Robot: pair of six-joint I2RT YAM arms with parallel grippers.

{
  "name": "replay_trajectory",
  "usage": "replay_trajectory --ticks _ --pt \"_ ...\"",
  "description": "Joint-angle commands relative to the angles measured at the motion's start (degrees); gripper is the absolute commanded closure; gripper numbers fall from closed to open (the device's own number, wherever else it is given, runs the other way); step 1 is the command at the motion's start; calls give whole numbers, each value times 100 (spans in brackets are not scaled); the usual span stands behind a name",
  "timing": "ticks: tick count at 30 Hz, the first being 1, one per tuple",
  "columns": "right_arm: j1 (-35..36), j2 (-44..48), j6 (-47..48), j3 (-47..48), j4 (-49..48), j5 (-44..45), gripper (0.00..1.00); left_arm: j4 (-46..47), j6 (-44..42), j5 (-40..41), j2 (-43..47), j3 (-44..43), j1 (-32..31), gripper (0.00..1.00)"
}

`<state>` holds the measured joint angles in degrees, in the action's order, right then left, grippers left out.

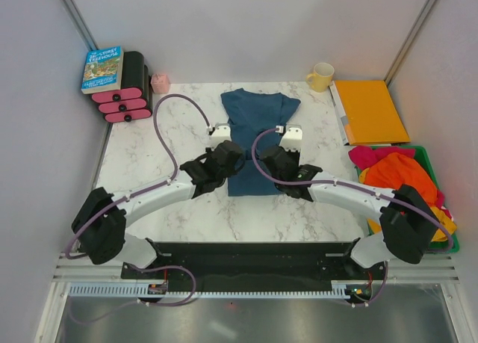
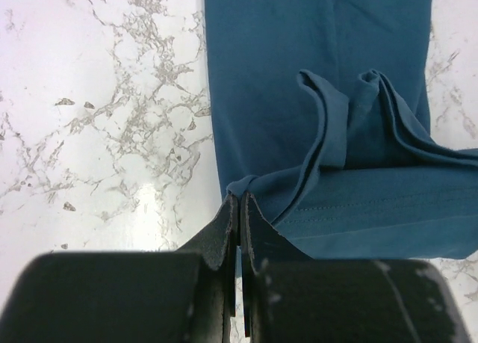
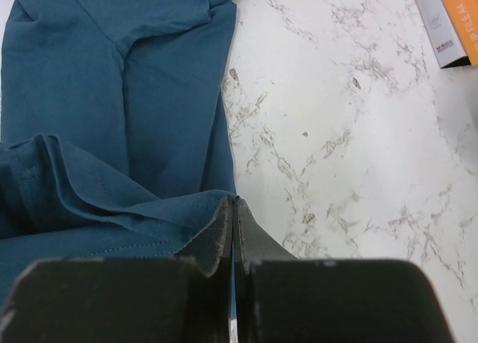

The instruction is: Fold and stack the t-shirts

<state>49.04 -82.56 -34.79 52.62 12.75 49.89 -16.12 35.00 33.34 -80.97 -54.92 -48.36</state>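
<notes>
My left gripper [image 2: 237, 201] is pinched closed on the near left corner of the teal-blue t-shirt [image 2: 314, 59], the cloth running straight into the seam between my black fingers [image 2: 220, 227]. My right gripper [image 3: 232, 202] is clamped the same way on the near right corner, its two fingers pressed together with the hem caught between them. Between the two grips the lower part of the shirt is gathered into loose upright folds, and the stitched hem runs across just beside my fingertips in both wrist views. Beyond the folds the shirt lies flat on the marble table [image 1: 134, 152], in the middle of it, its collar end towards the far wall and its sides folded in, so the body is a narrow strip. To my right, at the table's edge, a green bin [image 1: 420, 150] holds a heap with an orange t-shirt [image 1: 396, 175] on top, a magenta t-shirt [image 1: 366, 156] at its far left and a bit of yellow cloth [image 1: 446, 227] at the near side. Past the bin lies a flat orange folder [image 1: 371, 111], with a yellow mug [image 1: 321, 76] beside its far left corner. In the far left corner a book [image 1: 102, 69] rests on a black and pink stack [image 1: 123, 96].
</notes>
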Motion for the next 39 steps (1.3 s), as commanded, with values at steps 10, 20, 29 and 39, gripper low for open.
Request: replay_trajectory --ticks 10,20,29,39 --pt "-816 -1086 736 784 -827 -796 100 224 -617 -469 -1298 -1433 494 98" --pt "-1309 -1973 789 1382 -950 -1192 100 74 -688 -733 -2247 -2146 872 98" --pt "-1511 -2721 807 1857 -1012 -1385 100 -23 -705 -961 -2924 -2585 1153 98" --pt "-1327 -1527 956 1207 -1557 -1307 39 548 -548 -759 -1818 -1918 1171 32"
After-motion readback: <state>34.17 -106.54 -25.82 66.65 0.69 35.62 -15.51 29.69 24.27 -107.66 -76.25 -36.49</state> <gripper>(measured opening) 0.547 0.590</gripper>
